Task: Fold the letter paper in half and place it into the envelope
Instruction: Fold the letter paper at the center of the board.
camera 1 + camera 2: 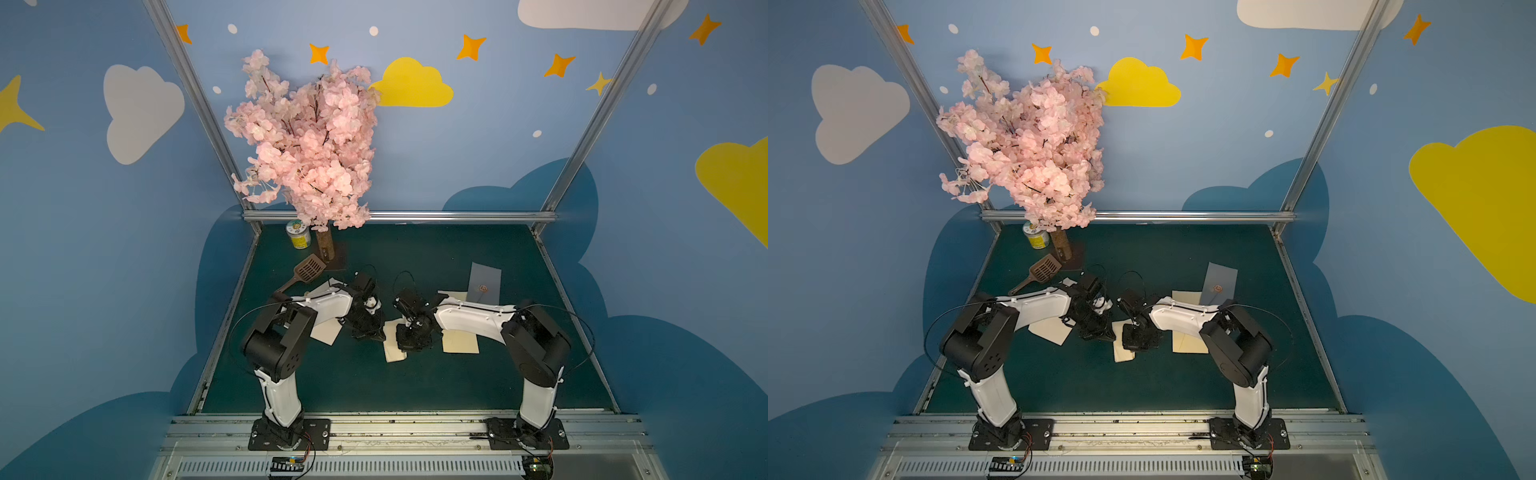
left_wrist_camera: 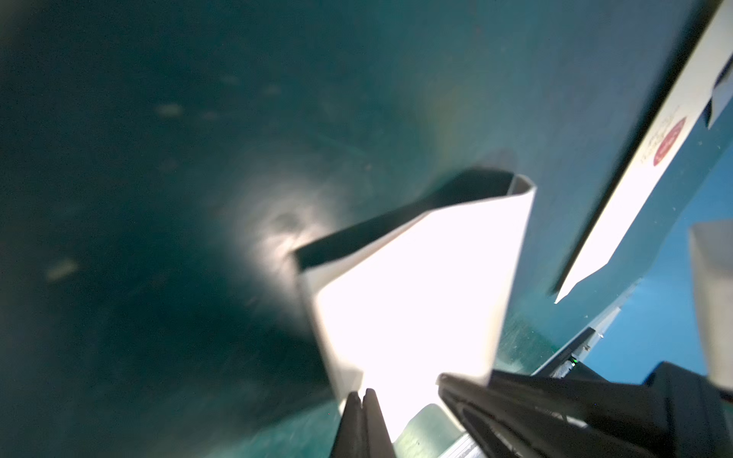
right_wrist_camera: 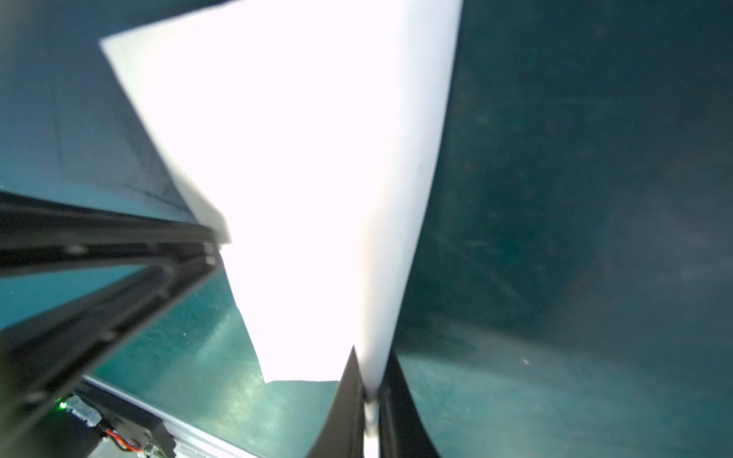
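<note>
The letter paper [image 1: 393, 353] [image 1: 1123, 355] is cream and folded over, and sits at mid-table between the two arms. In the left wrist view it [image 2: 416, 297] curls up off the green mat with a shadow under it. My left gripper [image 2: 364, 393] [image 1: 371, 337] has its tips together at the sheet's near corner. My right gripper [image 3: 371, 390] [image 1: 409, 347] is shut on the paper's [image 3: 301, 158] rolled edge, which runs down between its fingers. The grey-blue envelope [image 1: 485, 280] [image 1: 1220, 277], with a small orange seal, lies flat at the back right, apart from both grippers.
Other cream sheets lie under the left arm [image 1: 326, 331], under the right arm [image 1: 459, 341] and beside the envelope [image 1: 453, 296]. At the back left are a brown slotted scoop [image 1: 305, 270], a can [image 1: 298, 235] and a pink blossom tree [image 1: 307, 141]. Metal rails edge the mat.
</note>
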### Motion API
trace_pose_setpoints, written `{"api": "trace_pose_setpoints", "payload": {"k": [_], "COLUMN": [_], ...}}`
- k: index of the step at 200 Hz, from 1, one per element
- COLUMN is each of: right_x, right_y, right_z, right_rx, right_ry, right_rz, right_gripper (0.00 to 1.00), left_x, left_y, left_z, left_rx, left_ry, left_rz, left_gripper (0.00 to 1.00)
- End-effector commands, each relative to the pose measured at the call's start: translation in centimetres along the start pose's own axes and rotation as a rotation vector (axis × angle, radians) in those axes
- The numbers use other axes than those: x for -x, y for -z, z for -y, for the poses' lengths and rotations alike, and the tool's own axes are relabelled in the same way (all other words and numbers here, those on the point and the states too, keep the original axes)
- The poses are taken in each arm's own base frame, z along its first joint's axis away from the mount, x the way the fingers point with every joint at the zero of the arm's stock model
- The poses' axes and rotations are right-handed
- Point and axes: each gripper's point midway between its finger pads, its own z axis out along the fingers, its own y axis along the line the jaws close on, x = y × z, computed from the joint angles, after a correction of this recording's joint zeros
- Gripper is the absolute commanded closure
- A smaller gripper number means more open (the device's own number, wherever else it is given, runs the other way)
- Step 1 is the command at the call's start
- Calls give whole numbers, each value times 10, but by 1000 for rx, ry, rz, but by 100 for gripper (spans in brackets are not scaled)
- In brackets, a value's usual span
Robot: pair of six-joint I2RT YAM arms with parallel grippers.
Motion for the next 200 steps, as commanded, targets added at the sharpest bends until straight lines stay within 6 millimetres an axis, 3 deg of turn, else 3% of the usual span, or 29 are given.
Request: {"api": "trace_pose_setpoints", "payload": {"k": [1, 28, 54, 80, 115, 156, 200], "right_x": [5, 6, 7, 12, 19, 20, 20], "right_y": [38, 62, 82, 101, 119, 123, 119], "right_z": [-14, -29, -31, -37, -44, -39, -49], "right_rx": [81, 187, 249, 359, 447, 489, 567], "right_ry": [46, 78, 74, 64, 64, 22, 26], "right_rz": [12, 9, 19, 37, 50, 48, 13], "right_gripper": [90, 90, 89, 89, 89, 88, 87], "left_x": [-5, -4, 8, 21, 34, 43, 50], "left_y": [21, 24, 29, 38, 50, 64, 75], "left_z": [-2, 7, 26, 49, 63, 68, 78], "left_rx": [41, -50, -165, -302, -475, -653, -764], "left_ry": [-3, 46, 93, 124, 159, 187, 147], "left_rz": [25, 56, 96, 148, 235, 338, 378], "left_gripper": [80, 36, 0, 0, 0, 0, 2]}}
